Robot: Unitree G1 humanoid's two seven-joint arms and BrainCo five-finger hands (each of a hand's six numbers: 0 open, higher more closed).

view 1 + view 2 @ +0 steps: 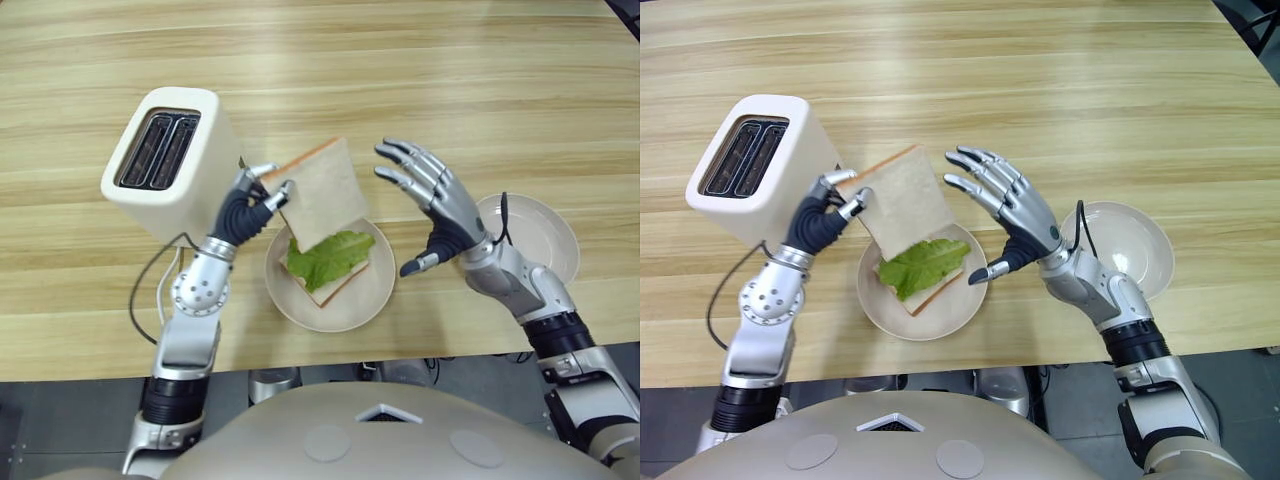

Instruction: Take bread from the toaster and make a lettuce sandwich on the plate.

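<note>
Just to the right of the left hand (pixel 255 200), clamped at its left edge between the curled fingers, the top slice of bread (pixel 325 190) hangs tilted over the plate (pixel 375 300). Its lower edge dips toward the lettuce (pixel 325 258), which lies on the bottom slice (pixel 335 287) on the plate, below and to the right of that hand. I cannot tell whether the raised slice already touches the leaf.

The right hand (pixel 435 195) holds nothing. Its fingers are spread wide apart, with the palm turned toward the slice's right edge, near it but not touching.

The bread is probably light and soft, stiff enough to keep flat when held by one edge, yet easy to dent or tear under a hard pinch. The crust edge looks like the soundest place to hold it, and that is where the left hand has it. With the grip so far to one side, the free end could sag or swing as the slice comes down. The leaf looks limp and slick and may slide off the lower slice if the top one lands askew.

The toaster (pixel 175 165) stands just beside the left hand on its outer side. An empty dish (pixel 545 235) sits on the worktop (pixel 400 60) by the right wrist.
</note>
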